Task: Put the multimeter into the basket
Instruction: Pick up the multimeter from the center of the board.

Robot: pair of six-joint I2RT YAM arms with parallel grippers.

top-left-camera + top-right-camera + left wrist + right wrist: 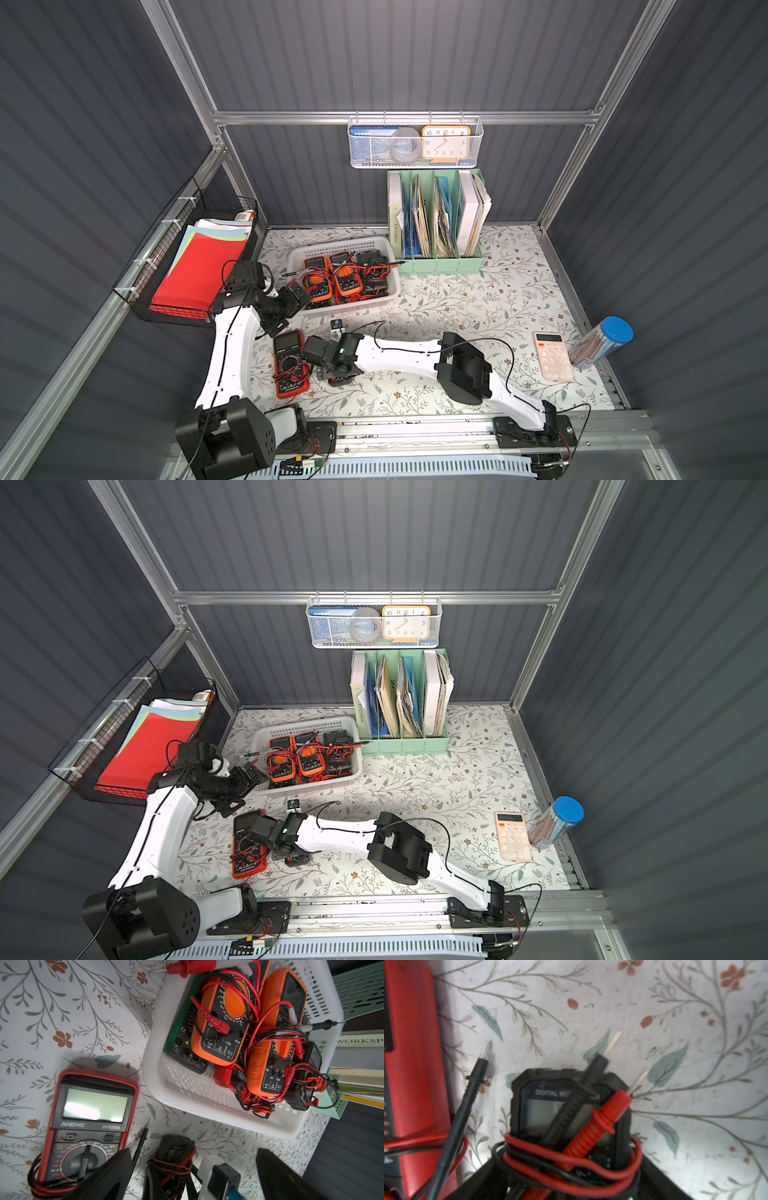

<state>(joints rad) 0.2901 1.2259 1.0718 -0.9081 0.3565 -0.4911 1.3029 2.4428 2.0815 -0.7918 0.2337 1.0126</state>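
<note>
Our right hand (569, 1176) is down on the bench (457, 299) with the small black multimeter (529, 1113) sitting right between its fingers (477, 1186), leads wrapped round it. We honestly can't tell if they're squeezing it or just flanking it. In a top view the basket (345, 243) is at 12 o'clock from that meter, well apart, with orange meters (316, 278) inside. The red multimeter (289, 365) lies just beside the hand at 9 o'clock. Our left hand (192, 1159) hangs wide open, holding nothing, near the basket's 7 o'clock corner.
</note>
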